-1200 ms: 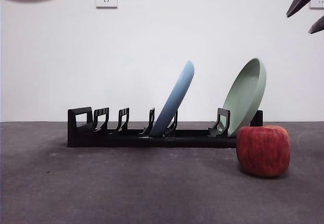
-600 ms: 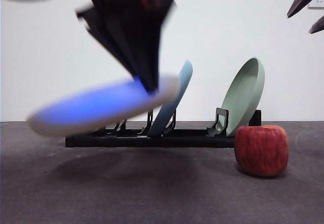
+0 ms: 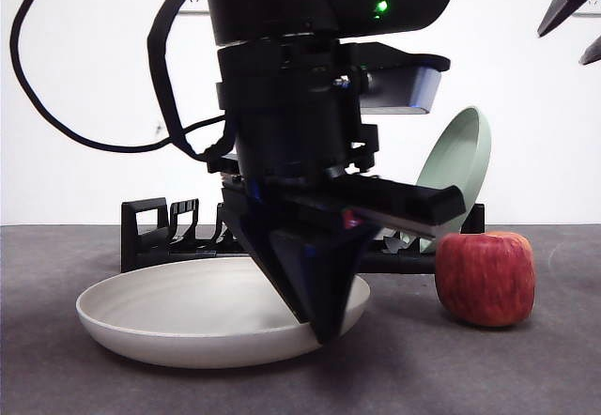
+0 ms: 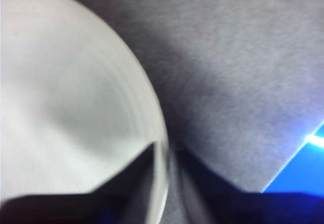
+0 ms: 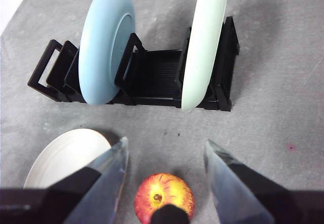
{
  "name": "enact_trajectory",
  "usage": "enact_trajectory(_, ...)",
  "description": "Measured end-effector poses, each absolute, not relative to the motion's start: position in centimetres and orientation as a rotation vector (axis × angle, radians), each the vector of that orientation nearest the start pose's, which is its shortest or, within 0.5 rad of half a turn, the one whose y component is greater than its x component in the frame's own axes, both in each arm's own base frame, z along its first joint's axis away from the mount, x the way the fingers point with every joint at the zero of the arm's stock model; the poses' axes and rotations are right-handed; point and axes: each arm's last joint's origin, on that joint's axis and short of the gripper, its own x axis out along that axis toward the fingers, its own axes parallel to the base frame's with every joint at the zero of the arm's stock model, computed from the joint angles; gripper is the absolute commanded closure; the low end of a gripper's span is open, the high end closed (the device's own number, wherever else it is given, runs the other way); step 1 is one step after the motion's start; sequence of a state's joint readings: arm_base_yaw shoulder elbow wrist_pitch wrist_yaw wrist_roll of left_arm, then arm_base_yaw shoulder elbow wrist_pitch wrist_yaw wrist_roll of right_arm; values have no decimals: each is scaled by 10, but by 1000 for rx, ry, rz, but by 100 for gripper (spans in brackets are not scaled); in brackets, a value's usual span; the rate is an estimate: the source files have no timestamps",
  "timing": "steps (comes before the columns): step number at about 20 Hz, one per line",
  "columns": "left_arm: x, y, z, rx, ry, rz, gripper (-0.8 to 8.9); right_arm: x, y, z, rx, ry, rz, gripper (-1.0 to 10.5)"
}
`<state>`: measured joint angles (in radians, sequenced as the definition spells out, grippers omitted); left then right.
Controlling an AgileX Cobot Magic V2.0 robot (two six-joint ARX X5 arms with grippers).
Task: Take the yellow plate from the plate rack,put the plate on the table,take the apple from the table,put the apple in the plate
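Front view: the left pincer (image 3: 324, 330) comes down from above, big and dark, with its tips at the near right rim of the yellow plate (image 3: 188, 316). The plate lies flat on the worktop (image 3: 470, 377), in front of the plate rack (image 3: 160, 237). Off to the pincer's right, past the plate's edge, the apple (image 3: 486, 279) stands on the worktop, apart from the plate. Behind the apple a pale green plate (image 3: 460, 166) leans in the rack. The right pincer (image 3: 575, 16) shows only as dark tips at the top corner.

Left wrist view: the picture is blurred, but the plate's rim (image 4: 161, 148) appears to run between the two dark jaws, and the left pincer is starting to let go of the plate.

Right wrist view: the right pincer (image 5: 164, 155) hangs released, jaws spread wide, high over the apple (image 5: 163, 197), which sits between them far below. Beyond it the rack (image 5: 152, 77) holds a light blue plate (image 5: 104, 49) and the pale green plate (image 5: 205, 41), both upright. The yellow plate (image 5: 66, 155) lies to one side of the apple, partly hidden by a jaw.
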<state>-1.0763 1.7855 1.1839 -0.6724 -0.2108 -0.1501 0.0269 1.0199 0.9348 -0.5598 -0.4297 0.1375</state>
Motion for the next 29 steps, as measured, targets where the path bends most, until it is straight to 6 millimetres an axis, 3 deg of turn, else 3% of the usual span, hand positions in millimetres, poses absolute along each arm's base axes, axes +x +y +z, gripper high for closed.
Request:
enact_trajectory(2,167,-296,184,648,1081,-659,398,206,19,311,252,668,399,683)
enact_trajectory(4,165,-293,199,618,1034,-665,398,205,25,311,227,668,423,585)
enact_trajectory(6,162,-285,227,566,935,-660,398,205,32,310,195,671,424,577)
enact_trajectory(8,156,-270,263,503,812,-633,405,203,41,310,138,670,409,481)
enact_trajectory(13,137,-197,358,263,469,-489,405,199,78,304,6,702,465,464)
enact_trajectory(17,108,-126,407,97,253,-333,405,210,102,277,-93,849,459,464)
enact_trajectory(20,86,-89,424,21,147,-260,405,228,111,250,-125,967,440,464)
enact_trajectory(23,68,-63,430,-27,93,-239,406,243,118,219,-157,1084,411,465)
enact_trajectory(29,64,-57,423,30,141,-216,406,261,126,177,-183,1205,397,480)
